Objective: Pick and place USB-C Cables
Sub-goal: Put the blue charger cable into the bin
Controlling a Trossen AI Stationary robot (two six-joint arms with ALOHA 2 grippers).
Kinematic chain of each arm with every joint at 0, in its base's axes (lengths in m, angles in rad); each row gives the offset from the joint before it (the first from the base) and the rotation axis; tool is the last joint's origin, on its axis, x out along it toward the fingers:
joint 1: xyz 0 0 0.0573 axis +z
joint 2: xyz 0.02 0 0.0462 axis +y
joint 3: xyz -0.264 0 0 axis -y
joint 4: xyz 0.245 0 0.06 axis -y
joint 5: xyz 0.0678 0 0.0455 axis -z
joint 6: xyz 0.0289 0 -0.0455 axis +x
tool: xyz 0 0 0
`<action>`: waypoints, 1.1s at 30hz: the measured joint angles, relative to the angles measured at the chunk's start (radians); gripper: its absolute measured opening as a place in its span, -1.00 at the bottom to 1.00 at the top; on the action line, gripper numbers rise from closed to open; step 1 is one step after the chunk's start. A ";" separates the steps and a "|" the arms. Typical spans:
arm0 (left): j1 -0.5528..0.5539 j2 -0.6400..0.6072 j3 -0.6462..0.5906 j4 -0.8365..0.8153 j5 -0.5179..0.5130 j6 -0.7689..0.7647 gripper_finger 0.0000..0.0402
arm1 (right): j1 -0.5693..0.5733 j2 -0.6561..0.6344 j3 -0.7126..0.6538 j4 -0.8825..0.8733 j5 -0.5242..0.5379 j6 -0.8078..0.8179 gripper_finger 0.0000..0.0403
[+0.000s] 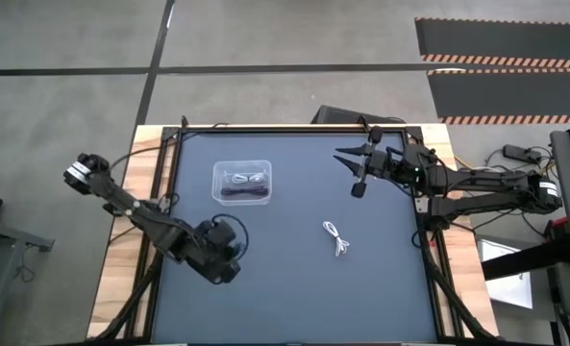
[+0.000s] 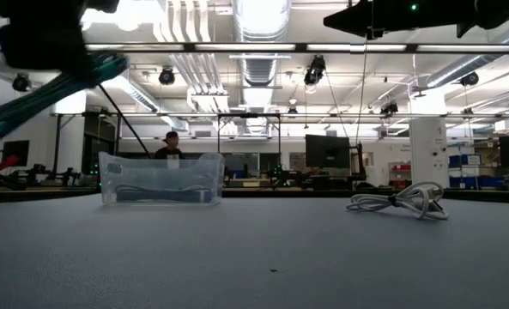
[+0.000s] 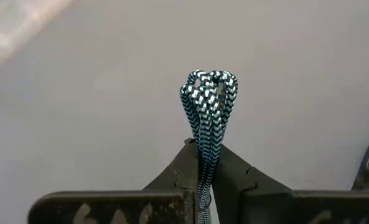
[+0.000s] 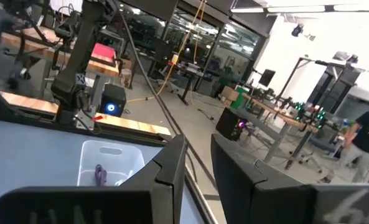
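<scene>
My left gripper hangs over the near-left part of the dark desk, pinching the teal cable between its fingers. Up-desk from it, the clear box holds a purple cable and a white one. Bare desk lies between the box and the other white cable, right of centre. My right gripper, nearly shut and empty, hangs by the far-right edge. Behind is an open workshop.
</scene>
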 joint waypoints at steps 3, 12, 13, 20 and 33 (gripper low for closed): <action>0.028 -0.041 0.007 0.003 -0.058 0.121 -0.96 | 0.000 0.000 -0.012 -0.005 0.000 0.022 -0.66; 0.140 -0.113 0.005 0.249 -0.161 0.624 -0.96 | 0.000 0.000 -0.033 -0.023 -0.067 0.125 -0.66; 0.152 -0.115 0.005 0.284 -0.163 0.680 -0.96 | 0.000 0.000 -0.035 -0.023 -0.087 0.140 -0.66; 0.225 -0.117 0.005 0.495 -0.167 1.063 -0.96 | 0.000 0.000 -0.060 -0.006 -0.159 0.166 -0.66; 0.371 -0.133 0.015 0.626 -0.166 1.341 -0.96 | 0.000 -0.002 -0.149 0.120 -0.217 0.161 -0.66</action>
